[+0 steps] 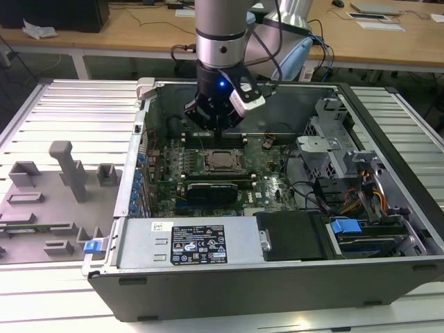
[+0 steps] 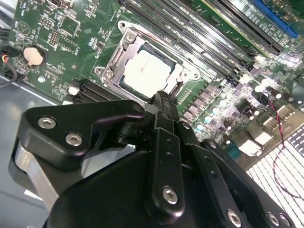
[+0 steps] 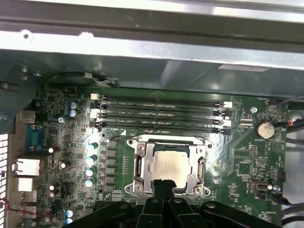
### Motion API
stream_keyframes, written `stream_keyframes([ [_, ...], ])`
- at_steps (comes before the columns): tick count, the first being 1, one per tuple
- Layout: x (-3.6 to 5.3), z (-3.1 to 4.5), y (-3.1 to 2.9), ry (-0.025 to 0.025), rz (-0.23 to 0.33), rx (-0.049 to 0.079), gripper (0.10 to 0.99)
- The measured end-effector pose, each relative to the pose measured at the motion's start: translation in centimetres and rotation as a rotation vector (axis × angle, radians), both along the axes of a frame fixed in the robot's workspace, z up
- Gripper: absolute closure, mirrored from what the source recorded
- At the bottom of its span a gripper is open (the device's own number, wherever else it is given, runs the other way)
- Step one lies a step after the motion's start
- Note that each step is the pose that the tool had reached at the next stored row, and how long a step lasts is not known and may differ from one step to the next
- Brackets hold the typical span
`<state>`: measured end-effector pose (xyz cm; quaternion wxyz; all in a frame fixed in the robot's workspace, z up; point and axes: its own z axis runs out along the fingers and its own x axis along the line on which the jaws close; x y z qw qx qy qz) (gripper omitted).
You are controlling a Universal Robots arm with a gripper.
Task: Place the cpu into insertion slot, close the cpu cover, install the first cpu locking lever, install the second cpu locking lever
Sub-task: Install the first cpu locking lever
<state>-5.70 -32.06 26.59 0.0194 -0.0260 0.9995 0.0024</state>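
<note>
The black tool (image 3: 164,184) hangs low inside the open computer case, its tip above the processor socket. In both wrist views its two fingers (image 2: 161,100) seem pressed flat together, with nothing between them. In the exterior view the tool (image 1: 218,130) hangs from the silver arm just beyond the socket.

The cpu (image 3: 168,164), a small flat square chip with a silver-grey metal top, lies seated in the insertion slot (image 3: 141,166), a square black-rimmed socket. The cpu cover (image 3: 164,145), a thin metal square frame with a large centre window, lies flat over the chip, so that the metal top shows through the window. The second wrist view shows the same: the chip (image 2: 144,71) framed on all sides by the lowered cover (image 2: 113,61). Whether the thin wire levers along the frame's edges are latched I cannot tell.

Just beyond the socket run four long narrow black memory slots (image 3: 161,111), side by side on the green motherboard (image 3: 247,156). On the near side of the socket in the exterior view sits a long black rectangular card (image 1: 218,189), and nearer again a grey metal power unit (image 1: 142,243) with a label.

The dark metal case (image 1: 277,284) lies on its side on a ridged silver worktop (image 1: 69,97). At the exterior view's left, close beside the case, rests a grey moulded fixture tray (image 1: 41,229).
</note>
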Motion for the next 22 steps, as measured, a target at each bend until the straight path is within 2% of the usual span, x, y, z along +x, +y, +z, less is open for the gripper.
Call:
stream_keyframes([
  [1,0.0,0.24,0.0,0.0001,0.0,0.0,0.98],
  [3,-0.09,0.23,0.0,-0.0001,0.0,0.0,0.98],
  [5,-0.57,0.22,0.0,0.0001,0.0,0.0,0.98],
  [11,-2.33,0.15,0.0,0.0,0.0,0.0,0.98],
  [15,-3.98,0.1,0.0,0.0,0.0,0.0,0.98],
  [17,-4.52,0.04,0.0,0.0,0.0,0.002,0.98],
  [18,-4.75,0.01,0.0,0.0001,0.0,0.007,0.98],
  [19,-4.92,-0.01,0.0,0.0,0.0,0.019,0.98],
  [21,-5.4,-0.02,0.0,0.0,0.0,0.076,0.98],
  [22,-5.59,-0.02,0.0,0.0,0.0,0.099,0.98],
])
